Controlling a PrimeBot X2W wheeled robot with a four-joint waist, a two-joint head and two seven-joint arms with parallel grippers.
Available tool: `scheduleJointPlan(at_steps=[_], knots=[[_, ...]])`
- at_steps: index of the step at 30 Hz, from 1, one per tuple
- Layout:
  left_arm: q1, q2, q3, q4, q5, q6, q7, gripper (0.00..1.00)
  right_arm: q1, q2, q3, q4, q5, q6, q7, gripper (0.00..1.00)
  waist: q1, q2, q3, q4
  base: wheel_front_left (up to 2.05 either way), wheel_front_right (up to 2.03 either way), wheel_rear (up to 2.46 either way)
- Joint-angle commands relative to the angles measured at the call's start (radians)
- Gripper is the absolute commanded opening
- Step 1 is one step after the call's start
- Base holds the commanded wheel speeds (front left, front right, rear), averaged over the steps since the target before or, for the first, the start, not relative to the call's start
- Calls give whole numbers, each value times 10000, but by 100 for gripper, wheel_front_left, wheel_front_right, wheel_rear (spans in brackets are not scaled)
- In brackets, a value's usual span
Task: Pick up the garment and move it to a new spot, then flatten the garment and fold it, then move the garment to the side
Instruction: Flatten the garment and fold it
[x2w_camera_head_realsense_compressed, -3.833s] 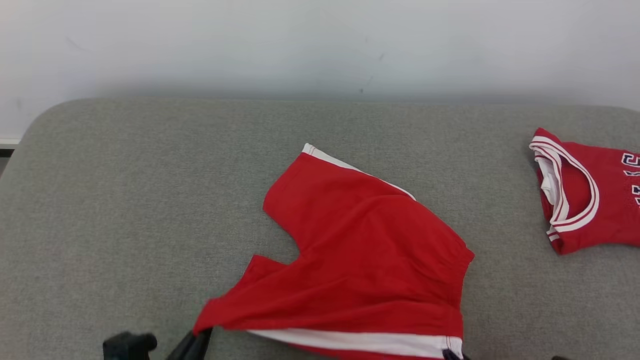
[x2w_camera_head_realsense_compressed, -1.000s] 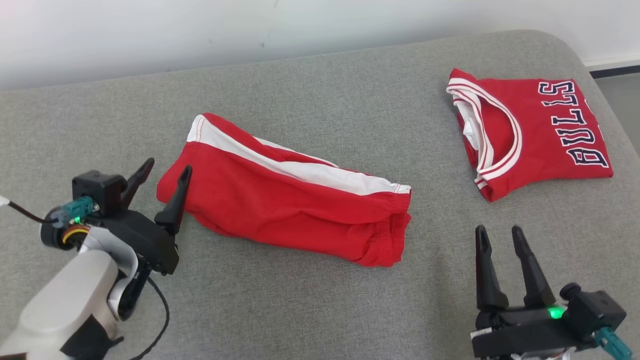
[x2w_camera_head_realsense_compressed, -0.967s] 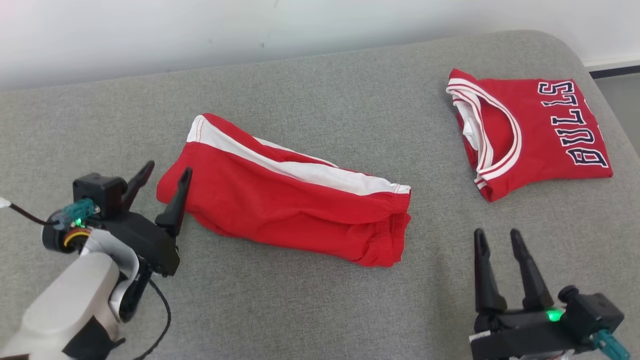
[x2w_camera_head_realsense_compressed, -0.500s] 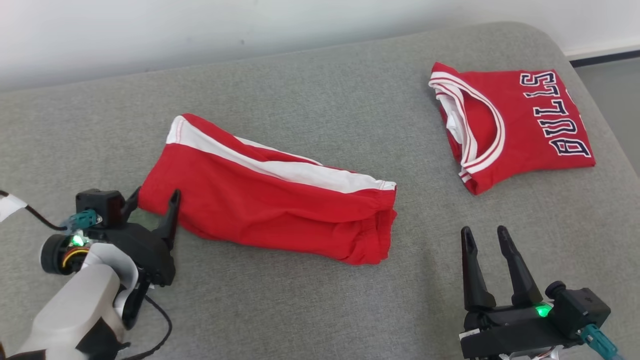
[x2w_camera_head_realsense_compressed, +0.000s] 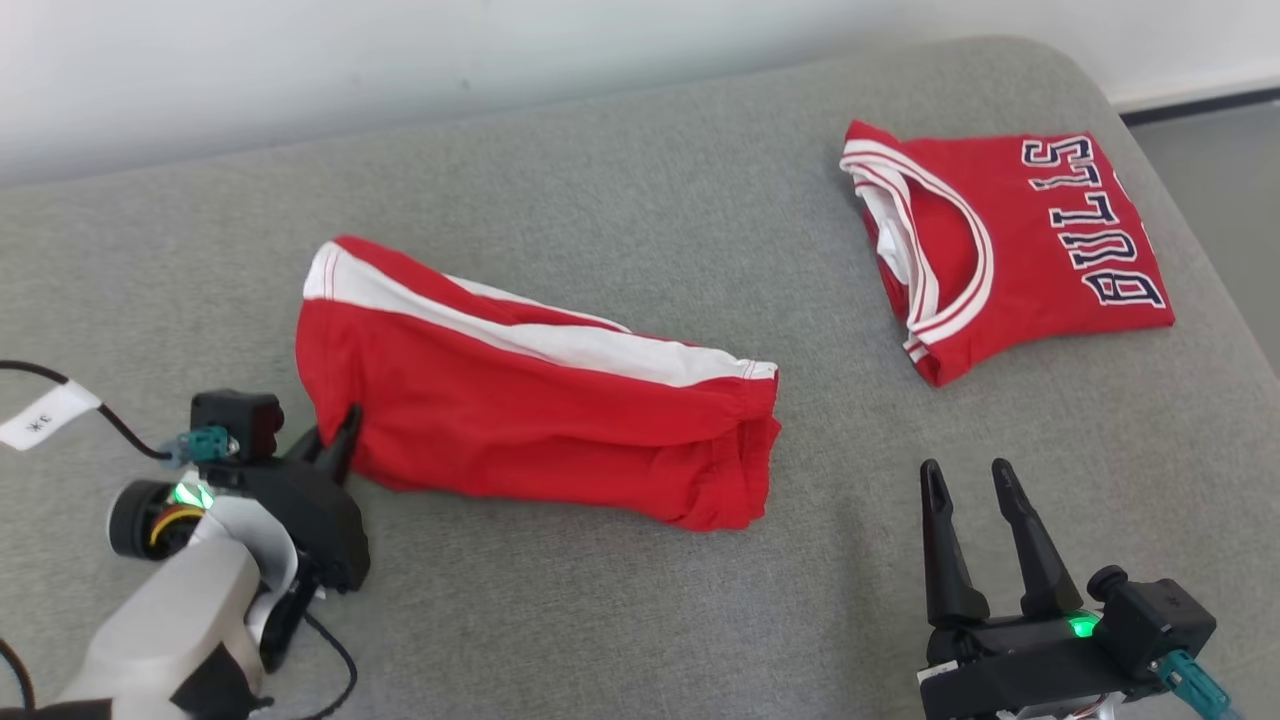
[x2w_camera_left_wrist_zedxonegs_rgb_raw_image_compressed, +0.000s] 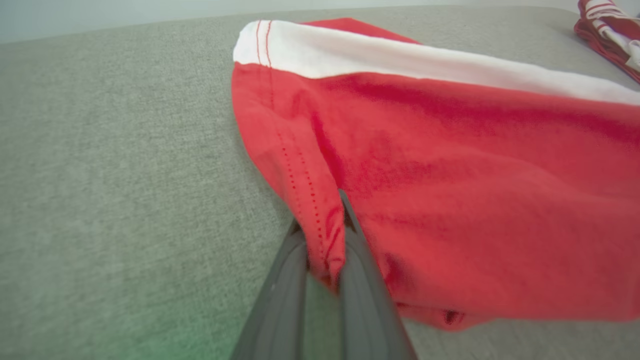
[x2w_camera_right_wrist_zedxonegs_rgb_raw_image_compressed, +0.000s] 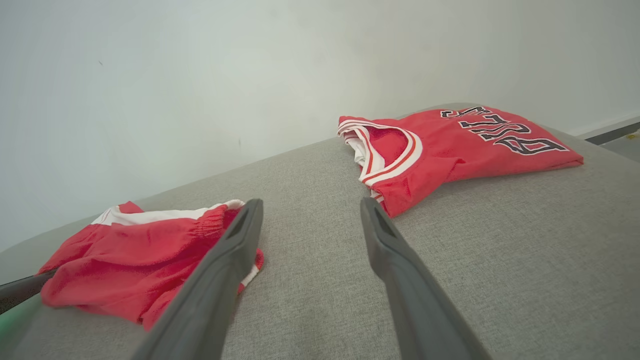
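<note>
The red shorts (x2w_camera_head_realsense_compressed: 540, 420), folded lengthwise with the white side stripe along the far edge, lie on the padded grey bench (x2w_camera_head_realsense_compressed: 620, 190), left of centre. The gathered waistband end points toward the robot's right and the leg hem toward its left. The left claw (x2w_camera_head_realsense_compressed: 335, 440) is clenched on the near corner of that leg hem. In the left wrist view a fold of red stitched fabric is pinched between its two dark fingers (x2w_camera_left_wrist_zedxonegs_rgb_raw_image_compressed: 360, 280), and the rest of the shorts rests on the bench. The right claw (x2w_camera_head_realsense_compressed: 965, 480) is released, with its fingers spread and nothing between them. It hovers over bare bench near the waistband end, apart from the cloth. A folded red jersey (x2w_camera_head_realsense_compressed: 1010, 250) with white trim and dark lettering lies at the far right of the bench, well apart from the shorts. A pale wall (x2w_camera_head_realsense_compressed: 400, 60) stands behind the bench.
</note>
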Motion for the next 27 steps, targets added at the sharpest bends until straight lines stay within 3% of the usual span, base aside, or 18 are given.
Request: scheduleJointPlan(at_steps=[1, 15, 27], knots=[[262, -23, -121, 120, -133, 26, -66, 0, 87, 19, 30, 4, 3, -22, -40, 100, -1, 0, -248, 181, 0, 0, 0], [1764, -533, -15, -284, -212, 93, -696, 0, 904, 10, -210, 227, -263, -22, -38, 100, -1, 0, -1713, 1519, 0, 0, 0], [3495, -671, 995, -1797, 443, 636, -707, 0, 1266, 9, -276, 439, -319, -22, -39, 100, -1, 0, -1949, 1993, 0, 0, 0]])
